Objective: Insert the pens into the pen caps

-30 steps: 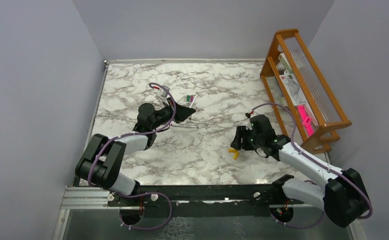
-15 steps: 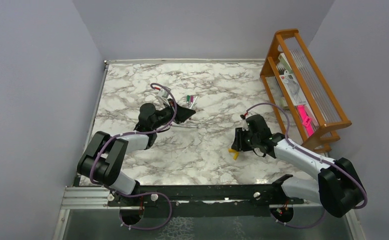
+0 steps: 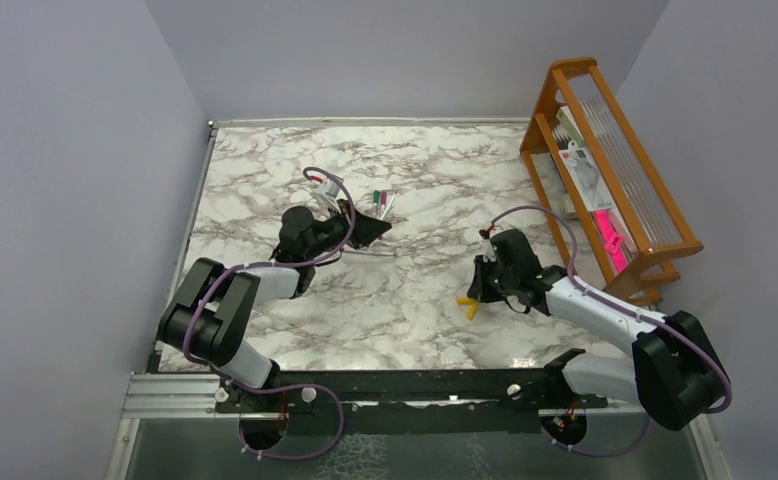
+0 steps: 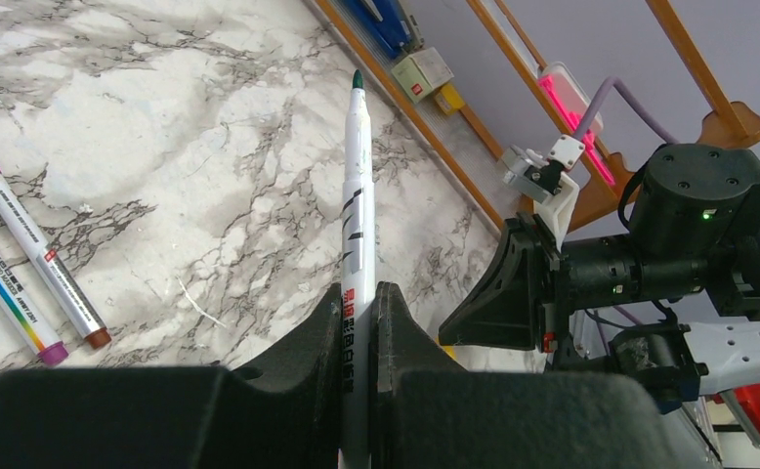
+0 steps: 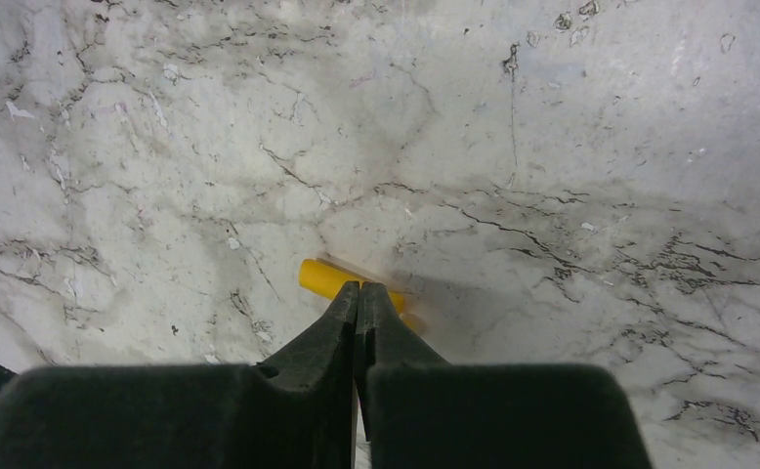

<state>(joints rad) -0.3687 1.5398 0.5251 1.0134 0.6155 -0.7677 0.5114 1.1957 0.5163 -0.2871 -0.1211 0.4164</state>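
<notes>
**Left claw holds a green-tipped pen; right claw pinched shut at the yellow cap**

From my seat, little of the writing is legible. The green-tipped pen [image 4: 357, 195] has a white barrel with slanted black marks and, lower down, a line of red characters too small for me to read. It stands clamped between the closed fingers of the left gripper [image 4: 358, 293], with its tip pointing away over the marble tabletop [image 3: 265, 170].

Two more pens lie side by side on the marble to the left. The purple-ended pen [image 4: 34, 249] has a white barrel with tiny print. The rainbow-striped pen [image 4: 10, 293] beside it ends in magenta.

On the wooden rack [image 3: 670, 252], a small box [image 4: 423, 70] has a red label I can't make out, and a pink item [image 4: 564, 86] sits further along.

The right gripper [image 5: 359, 290] has its fingers pressed flush together with nothing between them. The yellow cap [image 5: 325, 277] lies on the table just past the tips, stubby and round-ended. A yellow-orange sliver shows on the other side of the tips. I can't tell whether that is the same cap or a second one, or whether the tips touch it.
</notes>
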